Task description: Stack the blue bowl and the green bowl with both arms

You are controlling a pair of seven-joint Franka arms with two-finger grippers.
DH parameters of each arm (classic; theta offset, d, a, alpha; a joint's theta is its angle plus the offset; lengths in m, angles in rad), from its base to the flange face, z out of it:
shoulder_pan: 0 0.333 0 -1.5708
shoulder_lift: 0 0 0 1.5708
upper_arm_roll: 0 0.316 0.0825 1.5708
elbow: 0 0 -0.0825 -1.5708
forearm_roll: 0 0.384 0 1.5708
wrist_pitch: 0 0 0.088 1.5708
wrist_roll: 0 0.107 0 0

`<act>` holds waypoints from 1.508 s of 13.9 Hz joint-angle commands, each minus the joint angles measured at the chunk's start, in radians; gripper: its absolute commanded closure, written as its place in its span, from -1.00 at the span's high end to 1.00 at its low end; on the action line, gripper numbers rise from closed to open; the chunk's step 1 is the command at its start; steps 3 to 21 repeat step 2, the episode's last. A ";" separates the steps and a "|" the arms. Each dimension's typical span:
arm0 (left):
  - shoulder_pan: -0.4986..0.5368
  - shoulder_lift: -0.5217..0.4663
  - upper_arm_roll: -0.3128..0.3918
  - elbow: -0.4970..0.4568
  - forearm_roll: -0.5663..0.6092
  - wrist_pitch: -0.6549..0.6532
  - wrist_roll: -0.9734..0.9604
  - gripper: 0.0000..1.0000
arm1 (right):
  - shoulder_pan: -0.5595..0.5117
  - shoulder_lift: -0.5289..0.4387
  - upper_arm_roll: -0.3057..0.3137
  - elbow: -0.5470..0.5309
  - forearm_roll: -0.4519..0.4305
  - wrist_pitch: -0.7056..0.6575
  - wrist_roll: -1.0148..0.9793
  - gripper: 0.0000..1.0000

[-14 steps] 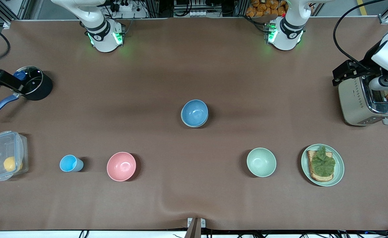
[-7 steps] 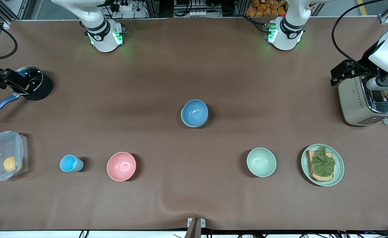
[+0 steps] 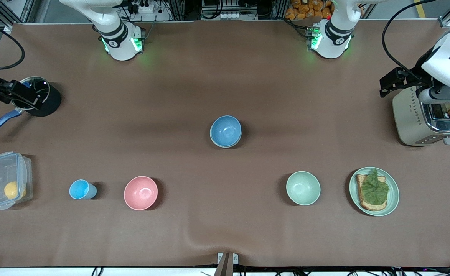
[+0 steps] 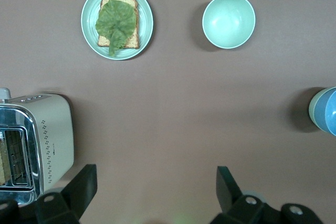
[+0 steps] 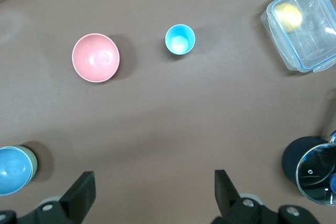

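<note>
Blue bowl (image 3: 225, 130) nested inside green bowl (image 5: 32, 162).

Blue bowl (image 3: 225, 130) upright, nested in sage-green bowl (image 5: 31, 162), mid-table, green rim showing beneath

No readable text, labels or numbers anywhere on the brown tabletop (image 3: 225, 76).
The silver metal toaster (image 3: 426, 117) carries only a dotted pattern and small front markings too tiny to read; the round emblems on the white robot arm bases (image 3: 121, 40) cannot be made out either.
</note>
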 commanded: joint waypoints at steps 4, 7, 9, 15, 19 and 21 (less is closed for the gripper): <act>0.011 -0.010 -0.003 0.005 -0.020 -0.019 0.022 1.00 | -0.005 -0.006 0.011 -0.006 -0.021 0.004 -0.008 1.00; 0.011 -0.010 -0.003 0.005 -0.020 -0.019 0.022 1.00 | -0.005 -0.006 0.011 -0.006 -0.021 0.004 -0.008 1.00; 0.011 -0.010 -0.003 0.005 -0.020 -0.019 0.022 1.00 | -0.005 -0.006 0.011 -0.006 -0.021 0.004 -0.008 1.00; 0.011 -0.010 -0.003 0.005 -0.020 -0.019 0.022 1.00 | -0.005 -0.006 0.011 -0.006 -0.021 0.004 -0.008 1.00; 0.011 -0.010 -0.003 0.005 -0.020 -0.019 0.022 1.00 | -0.005 -0.006 0.011 -0.006 -0.021 0.004 -0.008 1.00; 0.011 -0.010 -0.003 0.005 -0.020 -0.019 0.022 1.00 | -0.005 -0.006 0.011 -0.006 -0.021 0.004 -0.008 1.00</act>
